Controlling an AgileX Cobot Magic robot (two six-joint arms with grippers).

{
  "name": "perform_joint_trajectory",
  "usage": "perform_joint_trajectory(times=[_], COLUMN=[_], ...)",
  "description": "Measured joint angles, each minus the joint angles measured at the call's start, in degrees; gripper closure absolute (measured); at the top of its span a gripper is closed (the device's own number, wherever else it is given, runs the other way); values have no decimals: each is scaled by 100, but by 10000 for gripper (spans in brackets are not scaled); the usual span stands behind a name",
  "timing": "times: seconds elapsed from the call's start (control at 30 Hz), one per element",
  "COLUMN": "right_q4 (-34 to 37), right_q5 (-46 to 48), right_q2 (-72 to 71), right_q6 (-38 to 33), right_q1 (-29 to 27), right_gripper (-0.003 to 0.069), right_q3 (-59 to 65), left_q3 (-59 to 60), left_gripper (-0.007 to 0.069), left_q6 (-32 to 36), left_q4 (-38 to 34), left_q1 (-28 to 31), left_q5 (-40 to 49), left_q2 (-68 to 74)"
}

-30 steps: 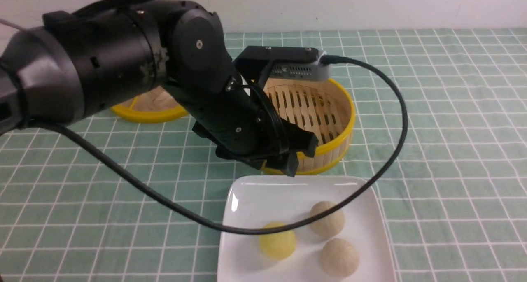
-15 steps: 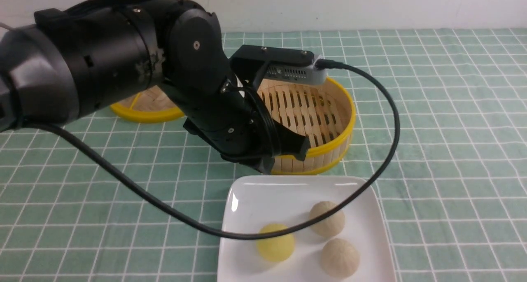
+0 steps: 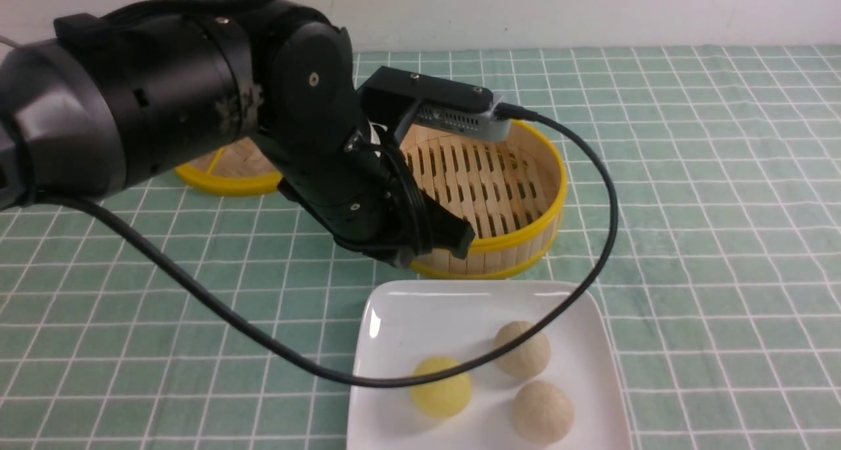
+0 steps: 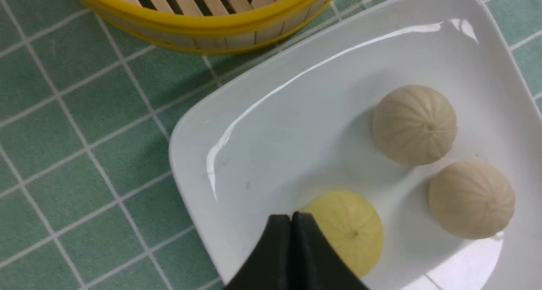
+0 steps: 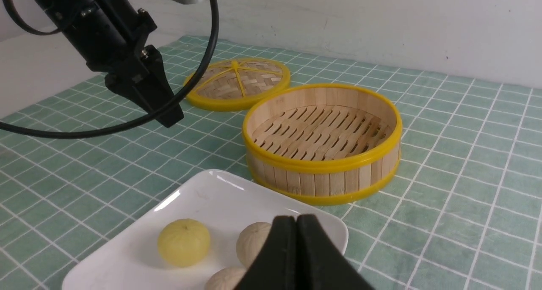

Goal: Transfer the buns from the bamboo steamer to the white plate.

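Observation:
The bamboo steamer (image 3: 525, 174) (image 5: 322, 133) stands empty, its slatted floor bare. In front of it, the white plate (image 3: 427, 318) (image 4: 237, 154) (image 5: 203, 197) holds the yellow bun (image 3: 441, 387) (image 4: 351, 226) (image 5: 183, 242), a pale cream bun (image 3: 522, 349) (image 4: 415, 125) (image 5: 252, 241) and a similar beige ball (image 3: 542, 410) (image 4: 471, 199). My left gripper (image 3: 462, 238) (image 4: 291, 216) (image 5: 169, 118) is shut and empty, hanging above the plate's far edge by the steamer's near wall. My right gripper (image 5: 296, 217) is shut and empty, raised near the plate; it is outside the front view.
The flat woven steamer lid (image 3: 230, 171) (image 5: 237, 80) lies on the green checked cloth behind and to the left of the steamer. The left wrist camera's black cable (image 3: 591, 266) loops down across the plate in front of the buns. A white wall closes the far side.
My left gripper has closed from open and drawn back to the left, away from the plate. The buns on the plate have stayed put.

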Motion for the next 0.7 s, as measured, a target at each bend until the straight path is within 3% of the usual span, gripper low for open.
perform_joint_trajectory(times=[0.2, 0.33, 0.7], right_q4=[0, 0, -359], right_q5=[12, -6, -104], right_q2=[-335, -739, -1076], right_q6=[0, 0, 16], right_q1=[-8, -345, -2361], right_gripper=[664, 662, 655], right_q3=[237, 808, 2206], left_q3=[0, 0, 6], left_gripper=[621, 616, 609], left_q6=[0, 0, 0], left_q4=[178, 178, 253], left_q1=[0, 0, 0], left_q5=[5, 5, -68], left_q2=[0, 0, -197])
